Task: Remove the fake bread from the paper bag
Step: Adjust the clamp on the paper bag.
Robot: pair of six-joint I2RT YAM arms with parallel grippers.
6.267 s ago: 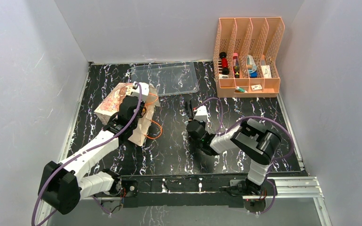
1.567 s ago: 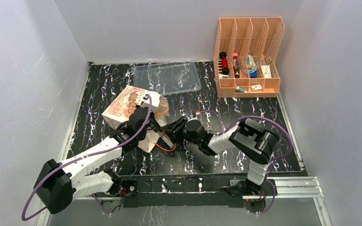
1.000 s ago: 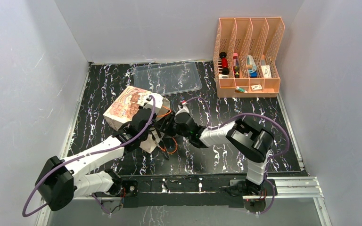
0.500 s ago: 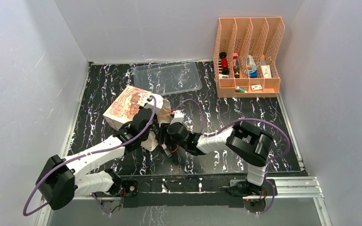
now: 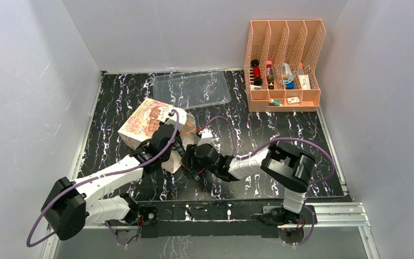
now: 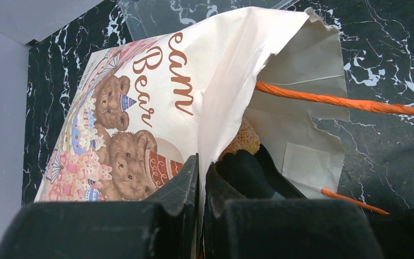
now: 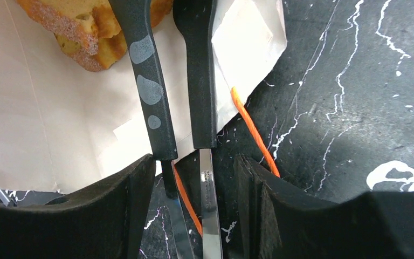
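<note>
The paper bag (image 5: 146, 121) lies on its side, its teddy-bear print (image 6: 124, 129) facing up and its mouth turned towards the right arm. My left gripper (image 5: 173, 148) (image 6: 200, 162) is shut on the paper edge of the bag's mouth. My right gripper (image 5: 192, 159) (image 7: 194, 162) is closing on black-tipped metal tongs (image 7: 148, 81) that reach into the bag. A golden-brown piece of the fake bread (image 7: 81, 27) (image 6: 243, 140) lies inside, beside and under the left tong arm. The tong tips run off the top of the right wrist view.
An orange cord handle (image 7: 253, 135) (image 6: 345, 102) trails from the bag's mouth onto the black marble table (image 5: 280, 124). A clear plastic tray (image 5: 191, 89) lies behind the bag. An orange desk organiser (image 5: 283, 65) with small items stands at the back right.
My right arm has swung left and pushed the tongs into the bag's mouth. The left gripper has kept its hold on the bag, which has hardly shifted in the last second.
</note>
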